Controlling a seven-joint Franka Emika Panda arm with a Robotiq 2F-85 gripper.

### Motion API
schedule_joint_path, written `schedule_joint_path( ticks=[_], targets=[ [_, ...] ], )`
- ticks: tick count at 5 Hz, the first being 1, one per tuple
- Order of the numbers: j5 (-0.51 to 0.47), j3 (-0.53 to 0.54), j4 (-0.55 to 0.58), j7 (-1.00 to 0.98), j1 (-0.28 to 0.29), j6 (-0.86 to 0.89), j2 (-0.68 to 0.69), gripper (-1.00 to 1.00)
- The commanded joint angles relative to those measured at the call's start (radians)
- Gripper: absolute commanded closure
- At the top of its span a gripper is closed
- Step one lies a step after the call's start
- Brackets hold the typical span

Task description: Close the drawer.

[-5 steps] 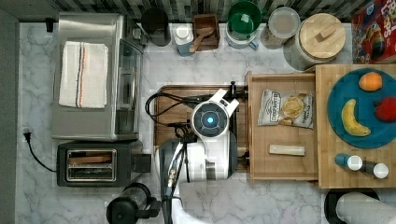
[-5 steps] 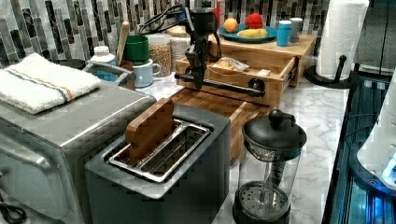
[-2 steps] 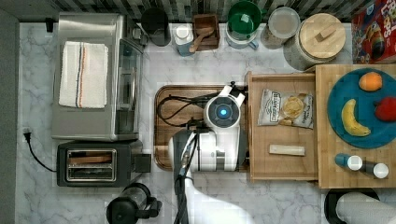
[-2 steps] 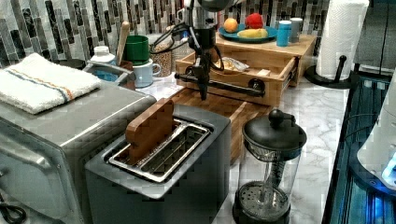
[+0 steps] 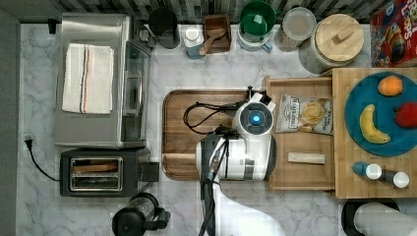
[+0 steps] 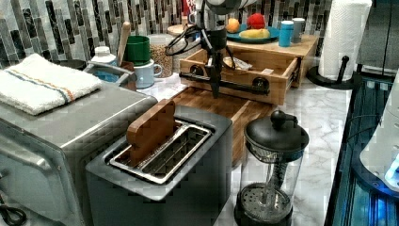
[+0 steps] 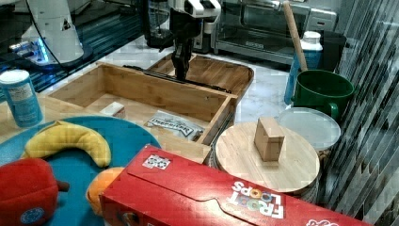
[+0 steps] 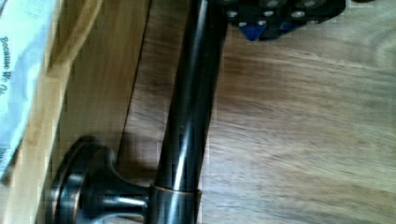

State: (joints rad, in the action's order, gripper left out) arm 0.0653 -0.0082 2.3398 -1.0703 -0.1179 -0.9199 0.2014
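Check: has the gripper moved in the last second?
Yes. In the top view the gripper has shifted rightward across the brown board, reaching the open drawer's front.

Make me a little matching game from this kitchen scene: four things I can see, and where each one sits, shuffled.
Things:
1. chip bag
2. banana
3. striped towel
4. wooden slice

Places:
A. on the blue plate
B. in the toaster slot
C. inside the open drawer
D. on top of the toaster oven

Pairs: 1-C, 2-A, 3-D, 4-B
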Motion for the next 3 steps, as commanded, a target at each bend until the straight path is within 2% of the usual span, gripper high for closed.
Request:
schedule_joint_path(
  ticks=[1, 3],
  targets=[
    [0.000, -0.044, -0.044, -0.141, -0.131, -0.180, -0.013, 1.00],
    [-0.037, -0.077, -0.089, -0.255, -0.235, -0.174, 0.019, 1.00]
  ],
)
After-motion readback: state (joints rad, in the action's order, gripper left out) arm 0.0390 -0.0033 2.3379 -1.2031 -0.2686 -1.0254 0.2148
